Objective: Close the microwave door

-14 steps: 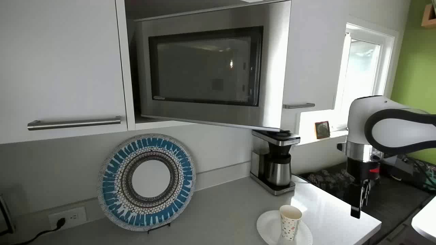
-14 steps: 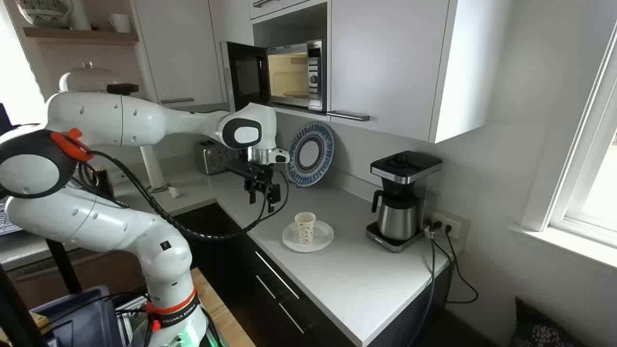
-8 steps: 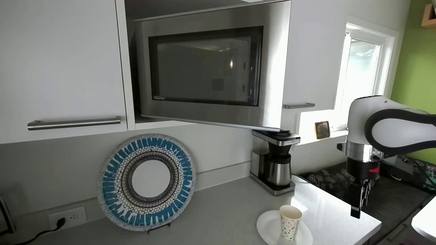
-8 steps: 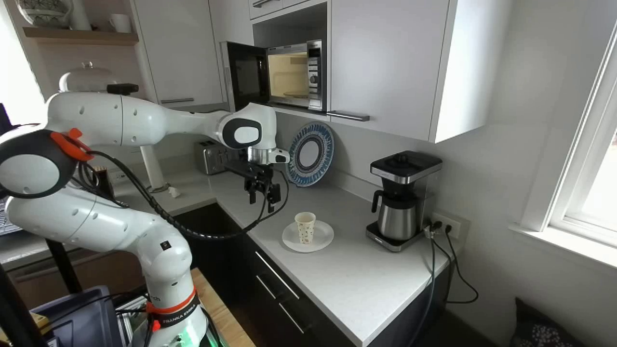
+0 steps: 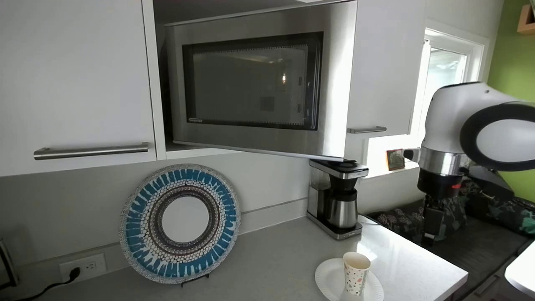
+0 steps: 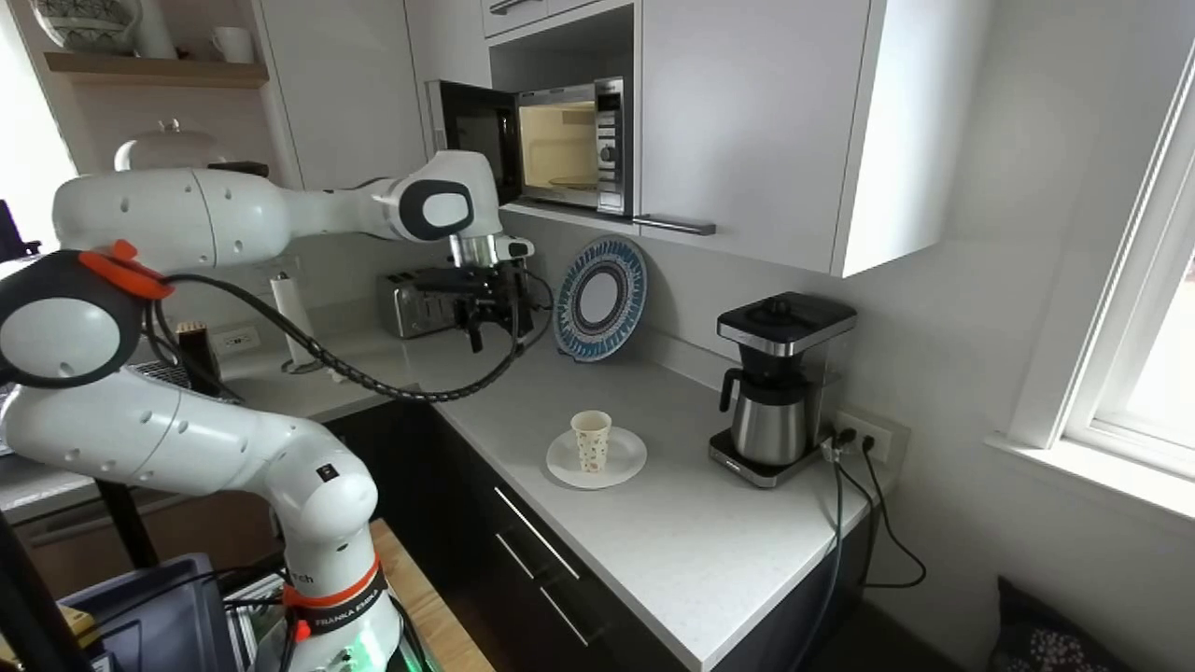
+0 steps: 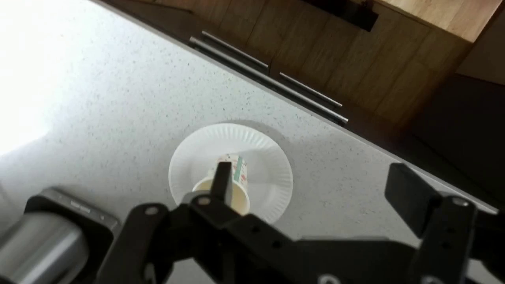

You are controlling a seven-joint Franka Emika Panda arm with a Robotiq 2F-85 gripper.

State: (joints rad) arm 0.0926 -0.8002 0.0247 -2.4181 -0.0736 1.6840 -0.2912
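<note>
Hovering apart from the microwave door (image 5: 255, 83), the gripper (image 7: 313, 185) held its fingers (image 7: 409, 197) wide; the door stood open, swung out from the microwave (image 6: 565, 145) above the wall-side edge of the counter (image 6: 681, 532).

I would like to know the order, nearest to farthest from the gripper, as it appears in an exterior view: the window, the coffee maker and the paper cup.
1. Paper cup: below and to the right of the gripper, on the white plate.
2. Coffee maker: farther right, on the counter.
3. Window: farthest, at the picture's right edge.
</note>
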